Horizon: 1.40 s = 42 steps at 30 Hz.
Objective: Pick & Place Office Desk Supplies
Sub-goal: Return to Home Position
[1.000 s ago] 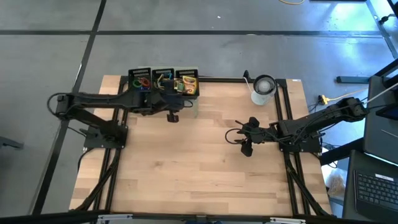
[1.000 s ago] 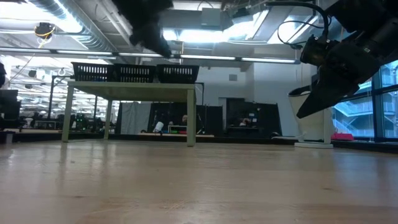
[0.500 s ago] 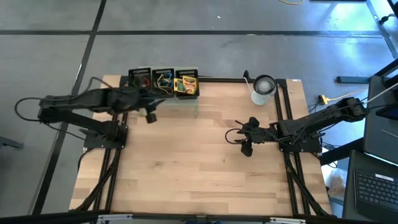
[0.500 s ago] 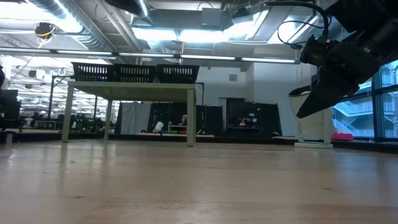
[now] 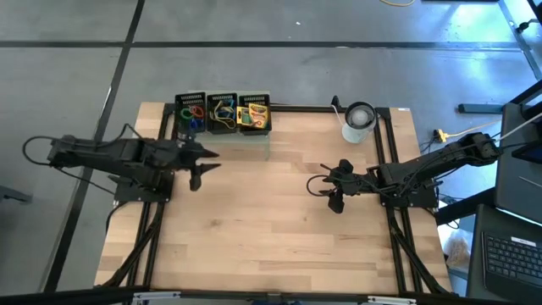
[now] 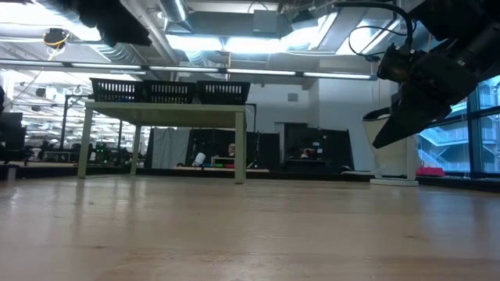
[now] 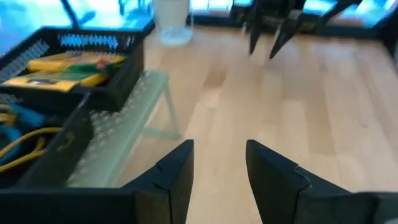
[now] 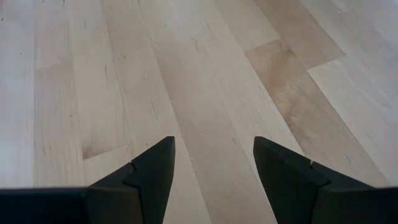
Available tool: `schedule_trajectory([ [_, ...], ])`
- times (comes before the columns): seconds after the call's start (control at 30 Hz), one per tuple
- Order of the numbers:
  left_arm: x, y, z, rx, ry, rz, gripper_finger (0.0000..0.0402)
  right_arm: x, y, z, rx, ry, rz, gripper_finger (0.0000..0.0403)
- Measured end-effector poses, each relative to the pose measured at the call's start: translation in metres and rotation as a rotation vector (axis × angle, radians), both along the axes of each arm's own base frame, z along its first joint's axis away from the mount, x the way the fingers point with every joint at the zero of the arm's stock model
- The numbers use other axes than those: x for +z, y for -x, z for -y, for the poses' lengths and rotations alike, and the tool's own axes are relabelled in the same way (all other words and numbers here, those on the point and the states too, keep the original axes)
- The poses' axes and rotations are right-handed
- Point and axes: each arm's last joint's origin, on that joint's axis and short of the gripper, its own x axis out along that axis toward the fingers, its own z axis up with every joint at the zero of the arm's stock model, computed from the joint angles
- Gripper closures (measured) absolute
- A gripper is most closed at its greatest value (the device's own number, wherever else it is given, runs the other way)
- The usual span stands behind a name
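Three black baskets [image 5: 222,112] stand in a row on the pale-green mesh stand [image 7: 127,146] at the table's far edge. The right-hand basket holds two yellow-green crayon boxes [image 7: 68,67]; the one beside it holds blue and yellow loop clips [image 7: 18,127], and the left one red and green clips [image 5: 191,111]. My left gripper [image 7: 217,158] hangs open and empty above the wood, in front of the stand's left end [image 5: 201,166]. My right gripper [image 8: 211,165] is open over bare wood at mid-right [image 5: 333,195].
A white roll [image 5: 359,121] stands at the far right of the table. The wood between the two grippers and toward the near edge [image 5: 271,246] is bare. Black frame rails run along both table sides.
My left gripper has drawn back from over the stand's front edge toward the table's left edge and slightly nearer, rolling about its own axis as it went. Its fingers have stayed open.
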Motion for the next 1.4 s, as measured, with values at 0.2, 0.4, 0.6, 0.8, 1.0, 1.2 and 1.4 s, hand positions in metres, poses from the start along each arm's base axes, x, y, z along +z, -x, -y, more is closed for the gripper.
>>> schedule_trajectory([
  [0.2, -0.037, 0.014, 0.002, -0.044, -0.047, 0.182, 0.0263, 0.0, 0.0, 0.0, 0.0, 0.0, 0.0, 0.0183],
  [0.4, -0.067, 0.033, 0.0, -0.041, -0.041, 0.296, 0.0263, 0.0, 0.0, 0.0, 0.0, 0.0, 0.0, 0.0183],
  [0.6, -0.085, 0.05, -0.002, -0.035, -0.046, 0.391, 0.0263, 0.0, 0.0, 0.0, 0.0, 0.0, 0.0, 0.0183],
  [0.8, -0.098, 0.054, -0.003, -0.041, -0.086, 0.419, 0.0263, 0.0, 0.0, 0.0, 0.0, 0.001, 0.001, 0.0183],
  [1.0, -0.098, 0.054, -0.003, -0.041, -0.102, 0.416, 0.0263, 0.001, -0.001, 0.0, -0.001, -0.001, 0.009, 0.0183],
  [1.2, -0.109, 0.051, -0.002, -0.019, -0.03, 0.417, 0.0262, 0.001, -0.001, 0.0, 0.0, -0.001, 0.009, 0.0183],
  [1.4, -0.122, 0.042, -0.002, -0.024, -0.051, 0.517, 0.0263, 0.001, -0.001, 0.0, -0.001, -0.001, 0.009, 0.0183],
])
